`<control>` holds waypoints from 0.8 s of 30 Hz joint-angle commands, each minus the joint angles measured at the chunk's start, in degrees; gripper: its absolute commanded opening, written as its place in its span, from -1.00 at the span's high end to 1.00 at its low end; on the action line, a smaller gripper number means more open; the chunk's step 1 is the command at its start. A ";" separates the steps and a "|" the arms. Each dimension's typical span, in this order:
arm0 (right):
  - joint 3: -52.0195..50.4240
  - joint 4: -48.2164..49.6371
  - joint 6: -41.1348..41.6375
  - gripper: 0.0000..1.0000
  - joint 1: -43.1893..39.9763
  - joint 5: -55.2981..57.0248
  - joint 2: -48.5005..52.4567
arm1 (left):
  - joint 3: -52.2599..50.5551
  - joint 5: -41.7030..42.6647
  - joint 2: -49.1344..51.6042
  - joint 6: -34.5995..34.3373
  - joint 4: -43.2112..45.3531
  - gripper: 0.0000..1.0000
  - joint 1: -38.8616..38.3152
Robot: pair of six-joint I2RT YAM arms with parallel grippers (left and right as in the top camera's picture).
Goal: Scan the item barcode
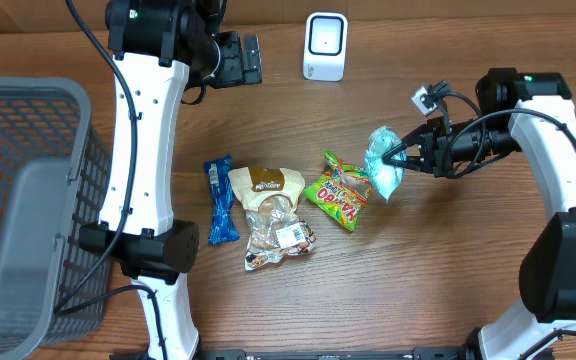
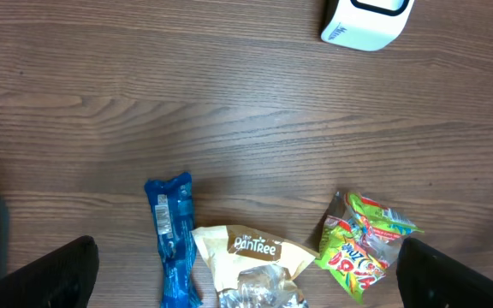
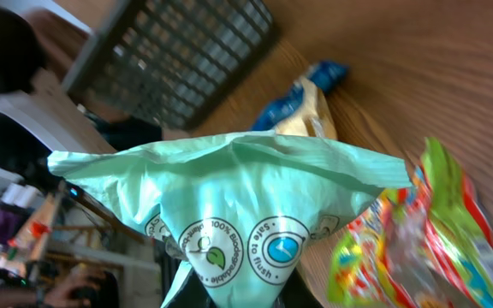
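Right tool (image 1: 403,155) has its fingers pressed together on the edge of the mint-green packet (image 1: 381,162), and the packet hangs off the tips just right of the snack pile, over the bench (image 1: 448,300). Its lower corner is well above the bright gummy bag (image 1: 340,190), clear of it.

Left tool (image 1: 240,60) is spread wide and holds nothing, parked at the far side just left of the white scanner (image 1: 325,45).

So the job now, as I read it, is the carry to the scanner. That box is at the far middle of the bench, well apart from the packet. I'd keep this height, so the dangling corner doesn't drag the gummy bag along, and go far and left.

The tricky part is the facing. From the wrist camera I see round printed seals on the packet (image 3: 229,214) but no barcode, so the code may be on the other side or lower down. The wrist will likely need to roll to turn it toward the scanner window.

It's a soft pouch pinched by one edge, so I'd expect it to flop and crease. Move slowly, let it settle, and pause in front of the window.
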 commanded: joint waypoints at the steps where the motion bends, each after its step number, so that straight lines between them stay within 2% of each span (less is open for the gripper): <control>1: -0.39 0.09 -2.43 0.93 -0.11 -9.38 0.33 | 0.11 0.42 0.39 -0.15 0.24 -1.00 -0.42; 3: -0.39 0.96 -0.70 0.93 -0.13 -9.11 0.33 | 0.11 0.42 0.39 -0.15 0.24 -1.00 -0.42; 9: -0.39 12.98 16.68 0.93 -0.07 0.52 0.33 | 0.11 0.42 0.39 -0.15 0.24 -1.00 -0.42; 12: -0.39 16.55 22.25 0.93 -0.07 4.24 0.33 | 0.11 0.42 0.39 -0.15 0.24 -1.00 -0.42; 18: -0.42 18.82 33.03 0.92 -0.07 16.35 0.33 | 0.11 0.42 0.39 -0.15 0.24 -1.00 -0.42; 24: -0.72 19.76 36.48 0.93 -0.07 19.30 0.79 | 0.11 0.42 0.39 -0.15 0.24 -1.00 -0.42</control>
